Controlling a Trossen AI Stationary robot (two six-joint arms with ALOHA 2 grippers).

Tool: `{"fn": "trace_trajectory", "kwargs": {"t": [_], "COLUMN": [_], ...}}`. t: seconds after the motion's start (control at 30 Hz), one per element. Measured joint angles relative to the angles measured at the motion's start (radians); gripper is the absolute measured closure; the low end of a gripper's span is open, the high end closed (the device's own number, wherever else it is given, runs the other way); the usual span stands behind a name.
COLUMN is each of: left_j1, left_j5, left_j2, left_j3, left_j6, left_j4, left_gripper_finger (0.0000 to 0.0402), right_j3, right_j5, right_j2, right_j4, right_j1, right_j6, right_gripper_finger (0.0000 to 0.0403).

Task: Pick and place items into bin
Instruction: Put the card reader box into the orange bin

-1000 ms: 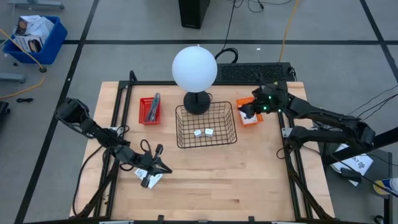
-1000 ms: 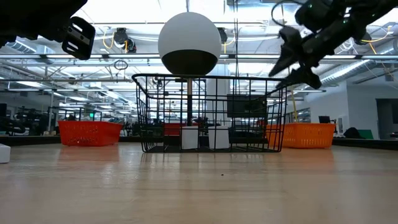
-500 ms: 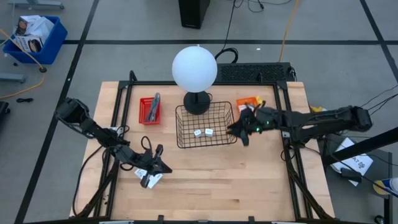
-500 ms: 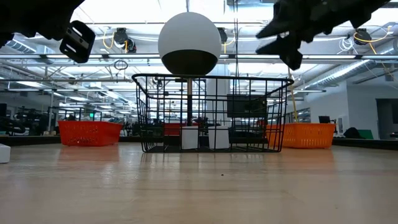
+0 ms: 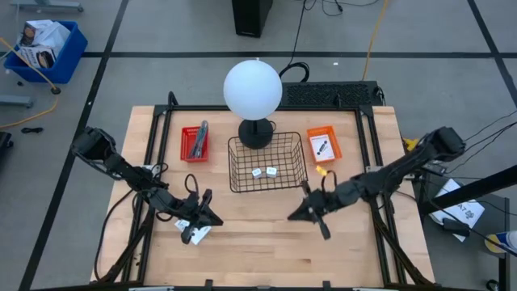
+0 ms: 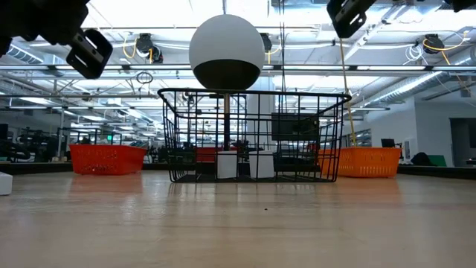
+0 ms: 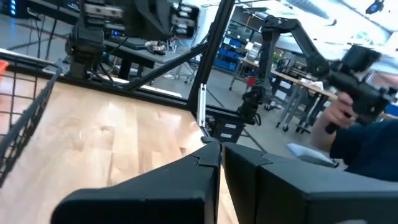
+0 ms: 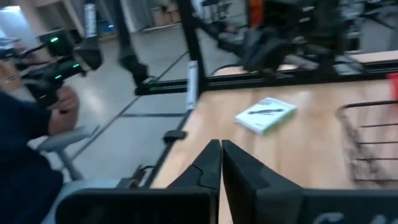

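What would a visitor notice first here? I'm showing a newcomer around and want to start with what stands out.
The big white globe lamp at the back middle of the table dominates, with the black wire basket right in front of it holding two small white items. Next come the two dark arms over the front of the table: the left gripper by a white card, the right gripper over bare wood.

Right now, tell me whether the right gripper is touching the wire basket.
Apart. In the high view the right gripper is over bare table, and it is held up higher than the wire basket.
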Motion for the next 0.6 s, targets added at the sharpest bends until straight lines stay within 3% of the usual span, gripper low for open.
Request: {"fn": "trace_trajectory", "kwargs": {"t": [0.23, 0.6], "left_j1": [-0.003, -0.003], "left_j5": [0.002, 0.011], "left_j2": [0.000, 0.000], "left_j3": [0.000, 0.000], "left_j6": [-0.053, -0.048], "left_j4": [0.003, 0.126], "left_gripper_finger": [0.0376, 0.0376], "right_j3": [0.073, 0.432], "right_j5": [-0.001, -0.003], "right_j2": [0.222, 0.583], "right_j4": [0.076, 0.025], "right_j1": [0.058, 0.051], "right_j6": [0.010, -0.149], "right_gripper_finger": [0.0402, 0.0403]}}
